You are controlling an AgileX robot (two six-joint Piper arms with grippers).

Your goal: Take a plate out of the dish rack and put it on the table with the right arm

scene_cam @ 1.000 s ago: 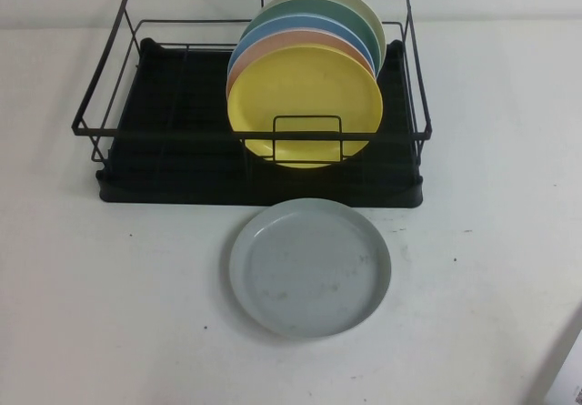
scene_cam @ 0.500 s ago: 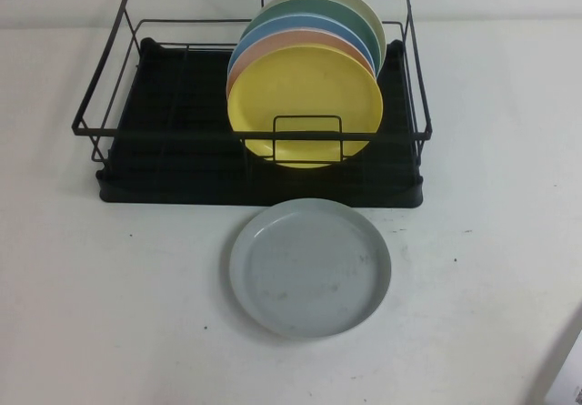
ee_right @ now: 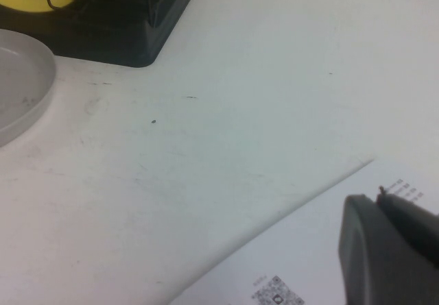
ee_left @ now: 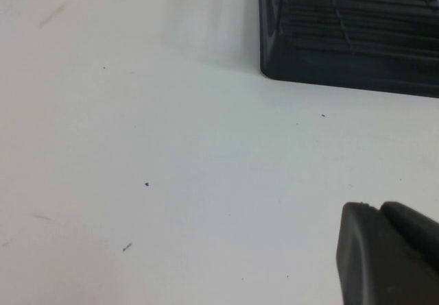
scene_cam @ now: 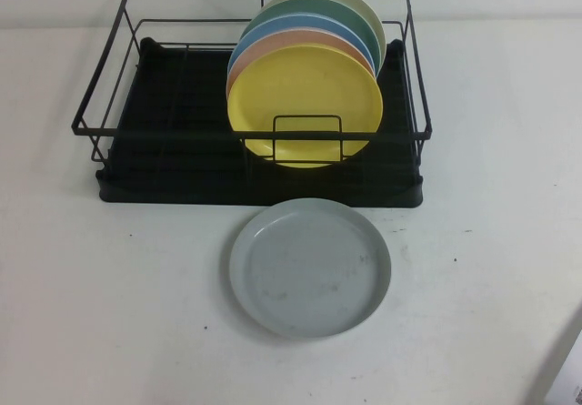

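table (scene_cam: 109, 314): white, specked, carries everything; bare in front of both arms
rack (scene_cam: 118, 105): black wire frame on black tray, at the back of the table. its right half holds five plates on edge, front to back: yellow plate (scene_cam: 305, 96), pink, blue, green, cream. left half has no plates in it
plate (scene_cam: 309, 267): grey-white, lies flat on the table just in front of the rack's front edge, roughly under the yellow plate. rim up, faint scuffs inside. nothing touching it. right wrist view catches its edge (ee_right: 20, 79) next to the rack's corner
paper sheet with a QR code (ee_right: 302, 264): on the table at the near right, under the right gripper
right gripper (ee_right: 387, 250): off to the near right of the table, well apart from the plate, empty. it is closed
left gripper (ee_left: 384, 257): low over bare table near the rack's left corner, holding nothing, same story, closed

status, judging by the layout: plate is out of the rack and seated on the table, arm is clear of it, so the task looks done. at most what's left is parking the right arm
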